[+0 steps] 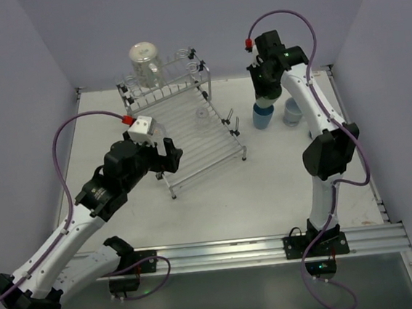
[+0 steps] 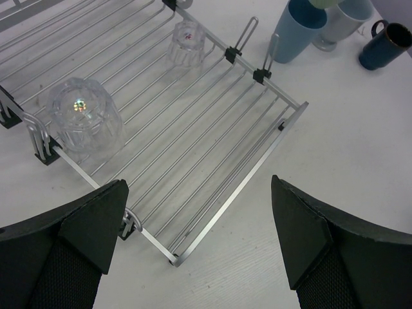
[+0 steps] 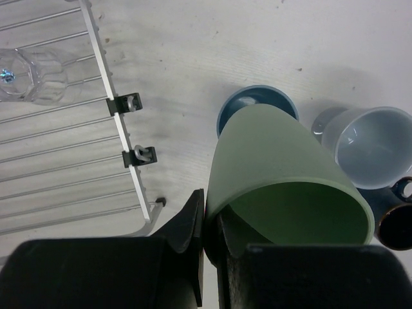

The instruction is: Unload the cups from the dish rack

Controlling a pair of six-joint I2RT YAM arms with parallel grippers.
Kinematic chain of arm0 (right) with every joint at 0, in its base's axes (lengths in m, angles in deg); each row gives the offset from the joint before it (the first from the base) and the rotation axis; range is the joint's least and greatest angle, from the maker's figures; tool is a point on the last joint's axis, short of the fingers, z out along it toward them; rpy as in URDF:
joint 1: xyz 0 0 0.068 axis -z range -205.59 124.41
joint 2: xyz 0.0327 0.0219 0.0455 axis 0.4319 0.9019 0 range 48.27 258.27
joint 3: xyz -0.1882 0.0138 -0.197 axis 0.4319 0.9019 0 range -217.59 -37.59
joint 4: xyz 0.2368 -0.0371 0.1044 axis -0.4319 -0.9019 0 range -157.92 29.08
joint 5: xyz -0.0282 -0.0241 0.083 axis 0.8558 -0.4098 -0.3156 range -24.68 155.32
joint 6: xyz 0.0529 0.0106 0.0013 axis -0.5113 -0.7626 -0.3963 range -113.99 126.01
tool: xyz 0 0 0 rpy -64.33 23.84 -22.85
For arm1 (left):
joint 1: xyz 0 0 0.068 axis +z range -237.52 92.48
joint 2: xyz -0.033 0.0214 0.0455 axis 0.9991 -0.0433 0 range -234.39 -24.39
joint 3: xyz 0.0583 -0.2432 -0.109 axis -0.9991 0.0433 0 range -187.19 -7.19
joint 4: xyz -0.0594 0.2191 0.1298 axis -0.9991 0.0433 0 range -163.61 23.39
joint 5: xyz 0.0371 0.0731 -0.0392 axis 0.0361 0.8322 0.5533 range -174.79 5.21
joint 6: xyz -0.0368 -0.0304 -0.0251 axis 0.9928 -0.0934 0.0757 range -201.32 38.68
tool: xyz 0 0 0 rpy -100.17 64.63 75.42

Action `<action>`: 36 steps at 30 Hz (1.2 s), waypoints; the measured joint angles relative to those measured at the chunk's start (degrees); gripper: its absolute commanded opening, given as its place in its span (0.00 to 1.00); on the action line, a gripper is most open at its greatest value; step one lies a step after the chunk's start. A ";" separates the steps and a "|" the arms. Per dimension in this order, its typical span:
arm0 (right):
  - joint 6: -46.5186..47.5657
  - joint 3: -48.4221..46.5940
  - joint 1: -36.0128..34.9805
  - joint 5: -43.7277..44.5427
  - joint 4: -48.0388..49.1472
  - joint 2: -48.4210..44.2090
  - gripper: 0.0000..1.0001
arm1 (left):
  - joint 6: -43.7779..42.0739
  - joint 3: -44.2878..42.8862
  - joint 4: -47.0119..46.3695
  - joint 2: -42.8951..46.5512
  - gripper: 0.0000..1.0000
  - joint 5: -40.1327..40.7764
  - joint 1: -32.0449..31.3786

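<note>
The silver wire dish rack (image 1: 190, 138) stands mid-table. My left gripper (image 1: 166, 158) hovers open and empty over the rack's near corner (image 2: 174, 257). An upturned clear glass (image 2: 84, 116) sits on the rods at its left, and a smaller clear glass (image 2: 187, 42) sits farther up, also seen in the top view (image 1: 202, 116). My right gripper (image 3: 212, 219) is shut on the rim of the pale green tumbler (image 3: 283, 167). It holds it tilted just above the light blue tumbler (image 3: 257, 103) right of the rack (image 1: 263, 116).
A pale grey mug (image 3: 370, 145) and a dark blue mug (image 3: 396, 225) stand right of the light blue tumbler. A large upturned glass jar (image 1: 144, 62) and more clear glassware (image 1: 186, 60) sit at the rack's raised back rail. Grey walls enclose the table.
</note>
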 measured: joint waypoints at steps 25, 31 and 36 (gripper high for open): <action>0.42 4.37 1.31 -2.80 3.34 4.81 0.00 | 0.02 0.02 -0.37 -1.51 1.00 -0.02 0.00; 0.68 4.28 1.95 -3.06 3.50 5.77 0.12 | 0.02 0.02 -0.35 -2.10 1.00 -0.04 0.00; 0.70 4.24 1.99 -4.15 3.67 8.33 0.26 | 0.02 0.02 -0.35 -2.29 1.00 -0.02 0.00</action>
